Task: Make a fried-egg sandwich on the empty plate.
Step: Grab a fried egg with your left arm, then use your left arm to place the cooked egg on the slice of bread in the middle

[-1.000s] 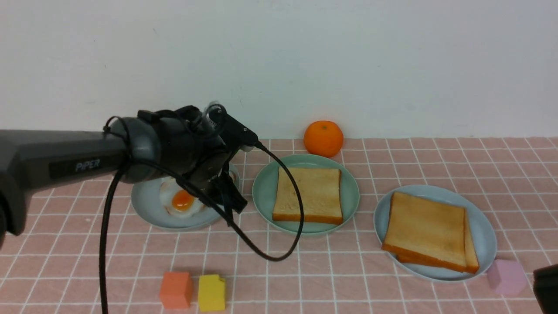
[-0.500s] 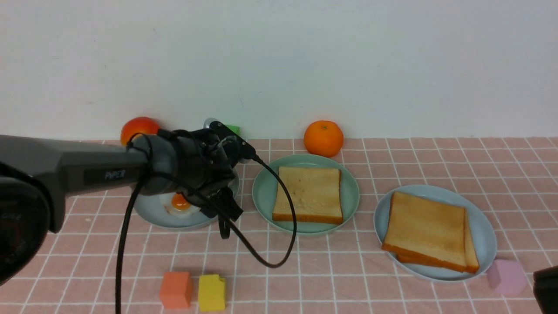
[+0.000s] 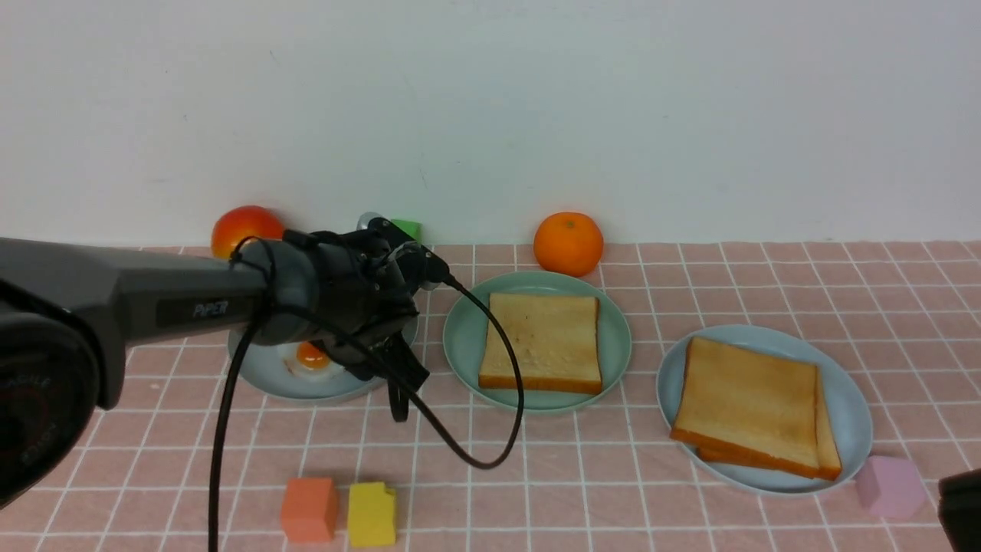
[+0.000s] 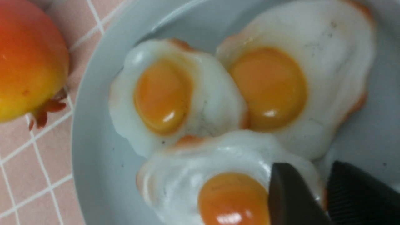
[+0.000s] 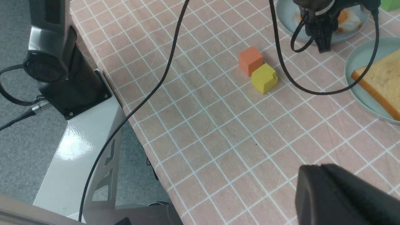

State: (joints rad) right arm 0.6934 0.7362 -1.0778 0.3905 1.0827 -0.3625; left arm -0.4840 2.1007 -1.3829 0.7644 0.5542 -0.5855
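Three fried eggs lie overlapping on a pale grey-blue plate point(image 4: 93, 156) at the left point(image 3: 268, 372). My left gripper point(image 4: 307, 165) is down in that plate point(image 3: 364, 368), its jaws closing on the white rim of the nearest fried egg point(image 4: 231, 197). The mint-green plate point(image 3: 464, 337) in the middle carries one toast slice point(image 3: 544, 341). Two stacked toast slices point(image 3: 747, 402) rest on the right grey-blue plate point(image 3: 851, 414). My right gripper point(image 5: 315, 170) hangs shut and empty over the cloth at the near right point(image 3: 962, 506). No assembled fried-egg sandwich is in view.
An orange point(image 3: 569, 243) and a red fruit point(image 3: 245, 226) sit by the back wall, with a green block point(image 3: 406, 228) between them. An orange cube point(image 3: 309, 508), a yellow block point(image 3: 372, 512) and a pink block point(image 3: 890, 485) lie near the front. The left arm's cable point(image 3: 460, 452) loops over the cloth.
The left arm has dropped lower onto the egg plate, uncovering the red fruit and green block behind it. Its jaws narrowed slightly and are closing on an egg's rim. The right arm stayed put.
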